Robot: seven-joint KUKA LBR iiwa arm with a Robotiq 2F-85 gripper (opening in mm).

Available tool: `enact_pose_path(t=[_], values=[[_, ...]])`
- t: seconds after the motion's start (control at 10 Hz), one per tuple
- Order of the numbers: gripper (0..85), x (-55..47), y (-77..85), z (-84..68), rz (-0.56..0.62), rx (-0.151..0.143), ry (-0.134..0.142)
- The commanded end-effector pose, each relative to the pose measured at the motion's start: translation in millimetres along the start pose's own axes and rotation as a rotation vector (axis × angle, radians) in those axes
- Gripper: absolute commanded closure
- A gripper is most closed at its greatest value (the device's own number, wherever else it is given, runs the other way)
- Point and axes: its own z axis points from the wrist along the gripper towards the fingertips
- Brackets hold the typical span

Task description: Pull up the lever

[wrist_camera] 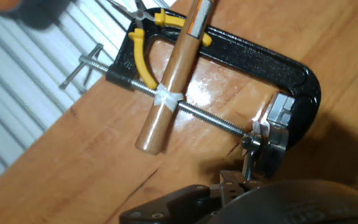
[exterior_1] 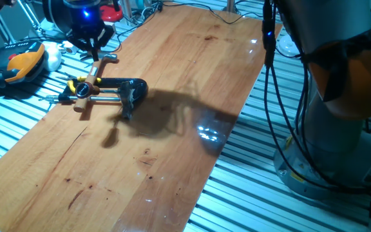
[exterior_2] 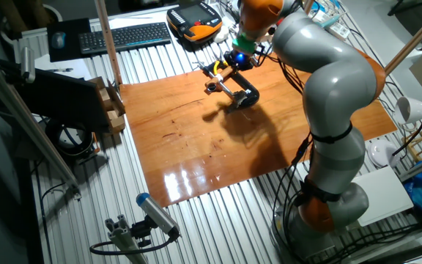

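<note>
A small black C-clamp (wrist_camera: 253, 53) lies flat on the wooden table (exterior_1: 192, 77), also visible as the clamp (exterior_1: 134, 89) and the clamp (exterior_2: 244, 95). The lever (wrist_camera: 248, 158) is a short silvery arm beside the clamp's pad, at the end of the threaded steel rod (wrist_camera: 210, 118). A pale wooden handle (wrist_camera: 173, 74) lies across that rod. My gripper (exterior_1: 95, 55) hovers above the clamp, and its fingers appear closed together with nothing between them. In the hand view the gripper (wrist_camera: 229, 186) sits at the bottom edge, just short of the lever. It does not touch it.
Yellow-handled pliers (wrist_camera: 143, 59) lie inside the clamp's frame by the table's edge. An orange and black teach pendant (exterior_1: 21, 64) rests on the ribbed metal surface beyond that edge. The arm's base (exterior_2: 328, 205) and cables (exterior_1: 272, 96) stand at the opposite side.
</note>
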Motion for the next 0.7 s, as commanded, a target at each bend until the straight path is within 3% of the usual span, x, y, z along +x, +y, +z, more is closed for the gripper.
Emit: enact_pose_path(t=[0.0, 0.6], values=[[85.0, -1.5, -0.6, -0.8, -0.083, 0.000, 0.001], [85.0, -0.2, -7.7, -11.1, -0.232, 0.006, -0.015]])
